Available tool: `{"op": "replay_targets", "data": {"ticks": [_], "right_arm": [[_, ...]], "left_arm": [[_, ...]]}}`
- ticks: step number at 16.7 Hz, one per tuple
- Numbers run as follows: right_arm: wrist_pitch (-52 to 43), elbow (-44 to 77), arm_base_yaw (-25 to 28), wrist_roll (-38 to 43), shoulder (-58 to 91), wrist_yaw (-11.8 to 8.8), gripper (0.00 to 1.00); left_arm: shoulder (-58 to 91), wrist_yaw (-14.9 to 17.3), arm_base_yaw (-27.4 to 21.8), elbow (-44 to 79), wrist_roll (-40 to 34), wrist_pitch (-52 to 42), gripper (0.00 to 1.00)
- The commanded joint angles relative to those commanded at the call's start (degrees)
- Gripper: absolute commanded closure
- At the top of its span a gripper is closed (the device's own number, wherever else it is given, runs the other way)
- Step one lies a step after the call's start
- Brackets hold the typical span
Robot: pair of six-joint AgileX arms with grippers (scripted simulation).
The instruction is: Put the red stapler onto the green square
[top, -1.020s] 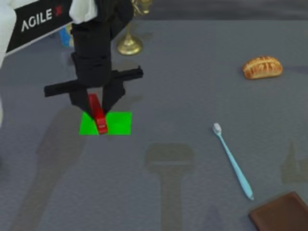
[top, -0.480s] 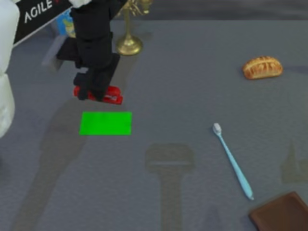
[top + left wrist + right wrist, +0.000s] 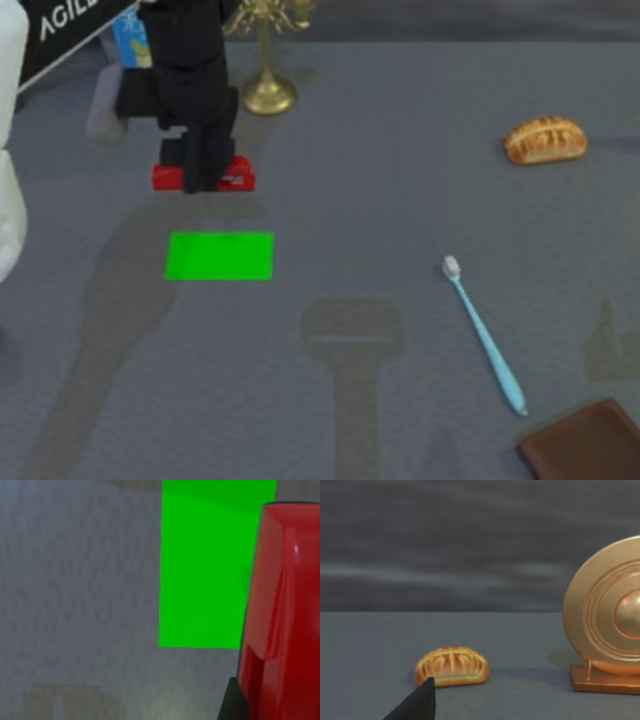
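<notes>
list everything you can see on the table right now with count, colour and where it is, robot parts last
red stapler: one, red, gripped crosswise off the green square's far edge, not over it
green square: one, bright green, flat on the table's left half, nothing on it
toothbrush: one, light blue, white head, lying right of centre
bread loaf: one, golden brown, far right
brown rectangle: one, brown, near right corner, partly cut off
candlestick: one, brass-gold, far side, right of the left arm
round disc on a stand: one, coppery gold, right wrist view only, near the loaf
table: one, grey
left end effector: one, black, holding the stapler
right end effector: only a black tip in its wrist view
</notes>
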Motion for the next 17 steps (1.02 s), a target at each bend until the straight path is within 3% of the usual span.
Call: {"op": "replay_targets", "data": {"ticks": [5, 12, 17], "right_arm": [[0.00, 0.00, 0.00, 0.00, 0.00, 0.00, 0.00], [0.00, 0.00, 0.00, 0.00, 0.00, 0.00, 0.00], [0.00, 0.00, 0.00, 0.00, 0.00, 0.00, 0.00]], "left_arm": [[-0.14, 0.00, -0.18, -1.06, 0.16, 0.94, 1.00], [1.59, 0.01, 0.30, -16.04, 0.69, 18.25, 1.00], [2.28, 0.02, 0.49, -18.99, 0.52, 21.27, 1.00]]}}
